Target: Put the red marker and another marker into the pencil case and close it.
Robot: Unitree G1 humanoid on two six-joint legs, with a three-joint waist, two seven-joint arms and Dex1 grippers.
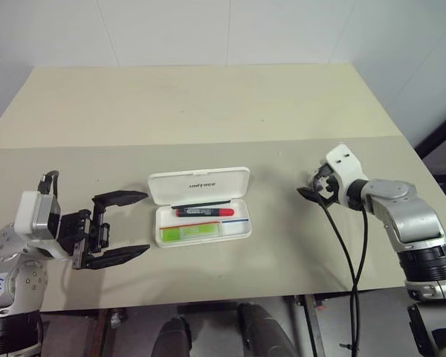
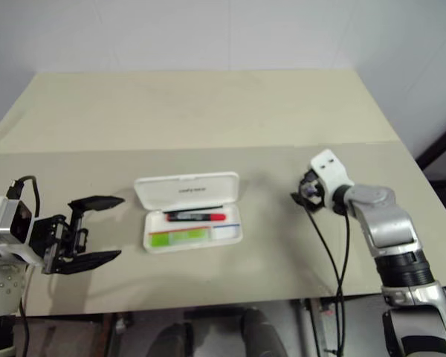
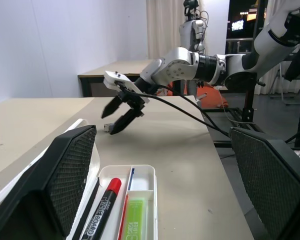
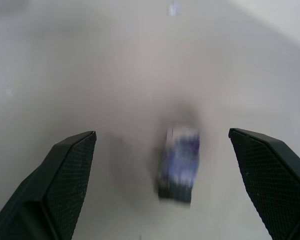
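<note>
The white pencil case (image 1: 199, 183) lies open in the middle of the table, its lid folded back away from me. The red marker (image 1: 204, 212) lies in the far part of the tray. A flat block (image 1: 189, 232), short and light green, rests in the near compartment. My left gripper (image 1: 145, 223) is open, level with the table and just left of the case, pointing at it. Off to the case's right, my right gripper (image 1: 310, 191) is open and tilted down towards the table, well clear of the case.
A small blue-and-white object (image 4: 180, 162) sits on the table between the right fingers, blurred. A thin black stick (image 1: 201, 203) lies in the case beside the red marker. The beige table (image 1: 208, 111) stretches far beyond the case; its near edge is close to both arms.
</note>
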